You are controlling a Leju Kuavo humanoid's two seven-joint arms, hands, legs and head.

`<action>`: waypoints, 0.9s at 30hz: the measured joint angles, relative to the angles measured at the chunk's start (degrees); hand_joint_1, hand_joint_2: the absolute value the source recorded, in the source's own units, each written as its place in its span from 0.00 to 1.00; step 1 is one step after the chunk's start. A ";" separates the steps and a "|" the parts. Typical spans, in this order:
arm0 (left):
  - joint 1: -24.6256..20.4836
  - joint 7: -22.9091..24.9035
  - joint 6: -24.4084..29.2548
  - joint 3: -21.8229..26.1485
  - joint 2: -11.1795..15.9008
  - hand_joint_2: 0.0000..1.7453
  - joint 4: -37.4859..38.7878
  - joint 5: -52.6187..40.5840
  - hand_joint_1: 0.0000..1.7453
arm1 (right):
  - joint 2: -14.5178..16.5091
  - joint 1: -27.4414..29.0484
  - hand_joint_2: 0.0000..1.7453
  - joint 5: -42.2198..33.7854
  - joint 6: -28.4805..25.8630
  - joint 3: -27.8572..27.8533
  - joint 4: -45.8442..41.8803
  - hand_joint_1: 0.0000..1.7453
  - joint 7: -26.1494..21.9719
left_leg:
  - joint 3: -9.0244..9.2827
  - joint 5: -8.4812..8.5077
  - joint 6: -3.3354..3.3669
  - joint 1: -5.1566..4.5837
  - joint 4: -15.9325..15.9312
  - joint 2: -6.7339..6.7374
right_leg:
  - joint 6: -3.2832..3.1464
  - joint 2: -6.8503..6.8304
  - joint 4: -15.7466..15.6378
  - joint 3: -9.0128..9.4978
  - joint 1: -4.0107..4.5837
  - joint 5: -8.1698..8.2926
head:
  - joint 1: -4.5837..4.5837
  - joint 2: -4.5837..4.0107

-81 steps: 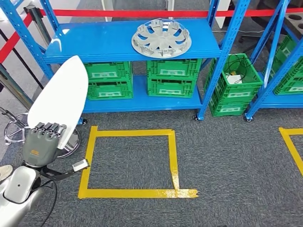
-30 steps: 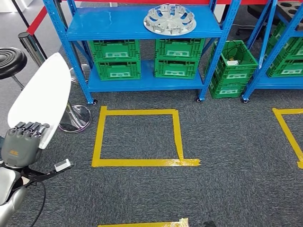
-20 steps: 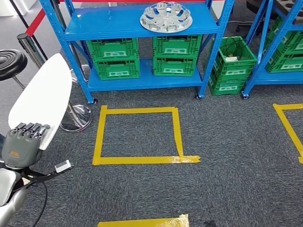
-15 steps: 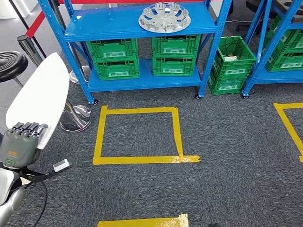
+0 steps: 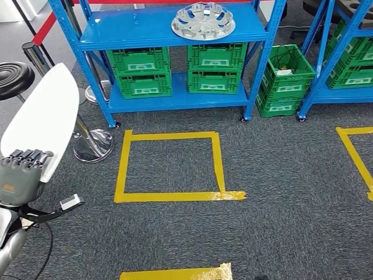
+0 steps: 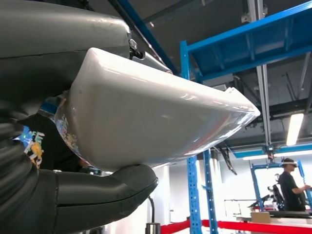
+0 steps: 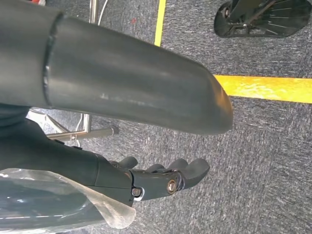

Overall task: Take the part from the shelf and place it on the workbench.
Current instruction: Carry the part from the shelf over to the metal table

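At the near left of the head view, the left hand (image 5: 20,175) grips the lower edge of a glossy white, smooth, elongated shell-shaped plastic part (image 5: 42,125), fingers curled over its rim; the part stands up from the hand, tilted, its rounded tip pointing far and right. In the left wrist view the thick grey thumb (image 6: 110,192) presses under the part's curved white body (image 6: 147,117). Behind the part, on the grey carpet floor (image 5: 285,204), stands a black round stool (image 5: 15,76) with a chrome base (image 5: 92,146). Farther off is a blue metal shelf rack (image 5: 167,29) carrying one silver spoked wheel cover (image 5: 203,20) on its upper board and four green plastic crates (image 5: 140,73) stacked in two pairs on the lower one; two more green crates (image 5: 285,81) stand stacked on the floor to its right, beside a second blue rack (image 5: 338,58). A square of yellow tape (image 5: 171,166) marks the floor before the shelf. The right hand (image 7: 162,178) hangs over the carpet, fingers extended and holding nothing.
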 joint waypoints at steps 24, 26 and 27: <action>-0.28 1.16 0.09 -2.29 1.64 1.00 0.20 -0.21 1.00 | -0.09 0.06 0.00 0.99 0.60 0.04 -0.04 0.00 0.42 | -2.69 1.63 -0.45 0.92 1.10 0.00 | 2.31 0.70 1.11 0.60 -1.49 -1.94 | 0.25 0.01; -0.26 1.04 0.15 -2.32 1.73 1.00 0.20 -0.18 1.00 | -0.09 0.12 0.00 1.00 0.60 0.04 -0.04 0.00 0.50 | -2.62 2.08 -1.19 1.06 0.86 -0.09 | 1.09 0.69 1.40 0.33 -1.31 -1.42 | 0.09 0.01; -0.27 1.02 0.15 -2.33 1.78 1.00 0.20 -0.17 1.00 | -0.09 0.13 0.00 0.99 0.60 0.04 -0.04 0.00 0.52 | -2.71 1.82 -1.45 1.18 1.02 -0.10 | 0.55 0.58 1.42 0.33 -1.28 -1.12 | 0.07 0.00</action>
